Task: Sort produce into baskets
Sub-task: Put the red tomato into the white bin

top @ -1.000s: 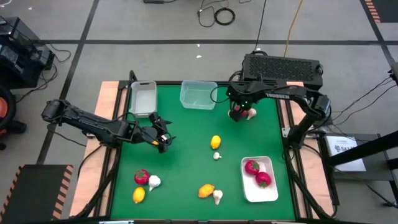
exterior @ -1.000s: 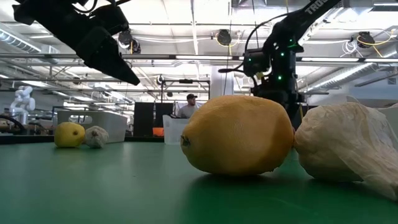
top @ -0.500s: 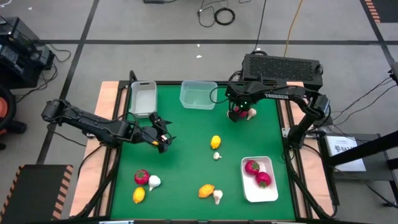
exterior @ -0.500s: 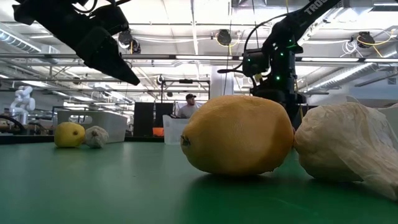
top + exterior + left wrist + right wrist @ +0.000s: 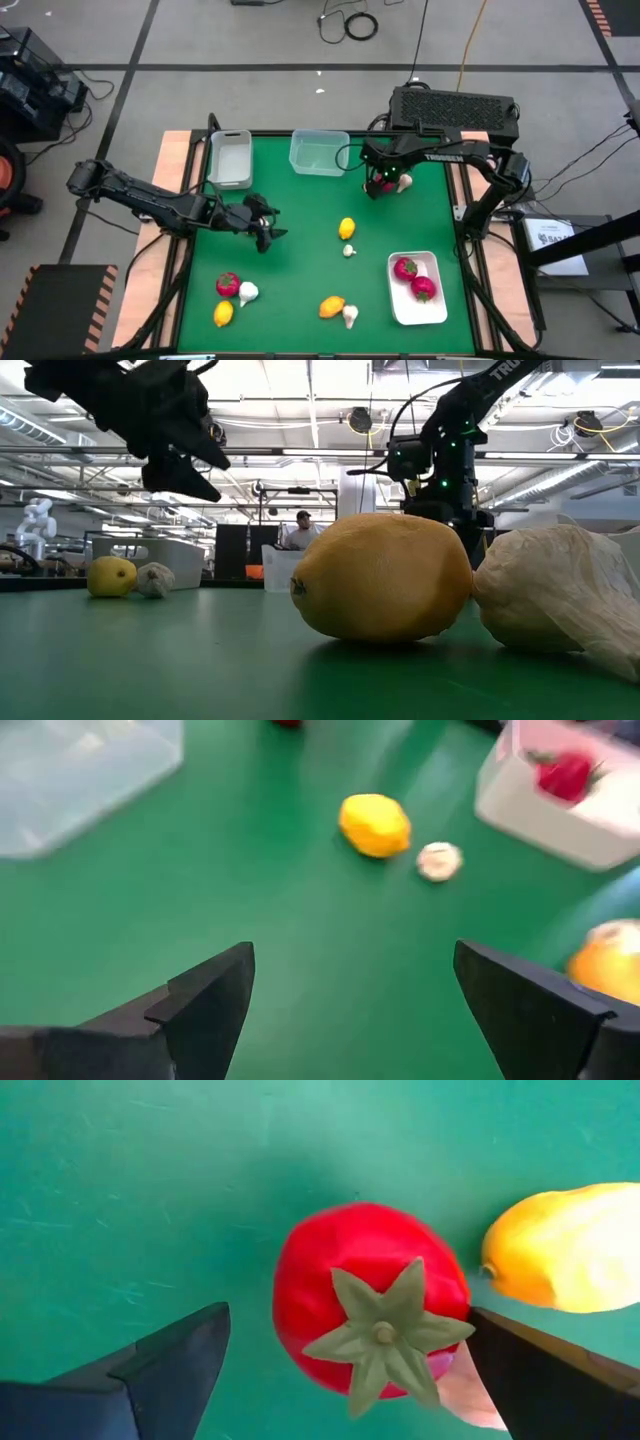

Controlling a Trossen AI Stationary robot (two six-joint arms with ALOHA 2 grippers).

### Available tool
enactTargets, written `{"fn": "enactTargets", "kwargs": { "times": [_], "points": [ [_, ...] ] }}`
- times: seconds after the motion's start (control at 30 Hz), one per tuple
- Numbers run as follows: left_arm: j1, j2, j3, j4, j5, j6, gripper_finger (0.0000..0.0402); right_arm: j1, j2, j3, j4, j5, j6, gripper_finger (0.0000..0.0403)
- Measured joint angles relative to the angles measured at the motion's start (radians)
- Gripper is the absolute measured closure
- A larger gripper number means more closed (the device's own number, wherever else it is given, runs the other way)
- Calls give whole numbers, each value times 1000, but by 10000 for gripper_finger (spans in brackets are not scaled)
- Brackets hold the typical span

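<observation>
Right end effector (image 5: 345, 1360) is held open astride red tomato (image 5: 370, 1295), lemon (image 5: 565, 1245) beside it. Left end effector (image 5: 350, 990) is spread open, empty, above green surface (image 5: 300, 920).

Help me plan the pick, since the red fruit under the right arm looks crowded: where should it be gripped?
Take the red fruit across its round body, coming straight down from above. Its green top faces upward, so it sits upright. A lemon lies close on one side, so one finger needs to slip between them. The right pincer is open and straddles the fruit.
</observation>
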Motion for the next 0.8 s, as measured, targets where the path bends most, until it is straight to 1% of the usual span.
{"fn": "enactTargets", "kwargs": {
  "times": [0.13, 0.3, 0.4, 0.5, 0.67, 0.8],
  "points": [
    [-2, 0, 0, -4, 10, -88, 52, 9, 0, -33, 29, 0, 25, 10],
    [-2, 0, 0, -4, 21, -233, 52, 17, 0, -42, 52, 13, 31, 10],
    [-2, 0, 0, -4, 28, -237, 52, 17, 0, -43, 95, 28, 45, 18],
    [-2, 0, 0, -10, 21, -242, 52, 17, 0, -43, 122, 29, 69, 35],
    [-2, 0, 0, -8, 10, -243, 52, 17, 0, -43, 109, 28, 90, 69],
    [-2, 0, 0, -9, 8, -216, 52, 19, 0, -43, 93, 21, 108, 84]
  ]
}}
